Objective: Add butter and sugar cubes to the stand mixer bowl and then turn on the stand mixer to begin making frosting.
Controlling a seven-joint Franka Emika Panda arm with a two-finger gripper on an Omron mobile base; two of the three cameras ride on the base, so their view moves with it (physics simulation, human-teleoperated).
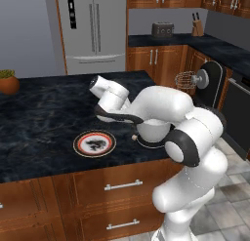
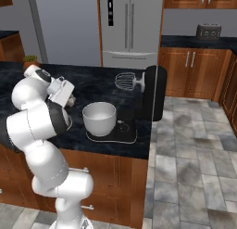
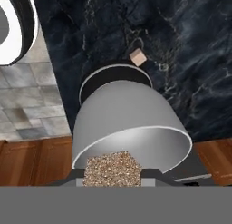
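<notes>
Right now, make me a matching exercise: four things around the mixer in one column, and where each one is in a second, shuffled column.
1. plate
2. loose sugar cube
3. held sugar cube
4. stand mixer bowl

A. bare counter, just off the mixer's base
B. standing on the mixer's black base
C. flat on the island, away from the mixer
D. pinched in the gripper beside the bowl

Pairs: 1-C, 2-A, 3-D, 4-B

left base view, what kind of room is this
A home kitchen, rendered. A steel fridge stands at the back, a grey toaster and knife block sit on the far counter, and a black stand mixer with its bowl sits on the dark marble island.
</notes>
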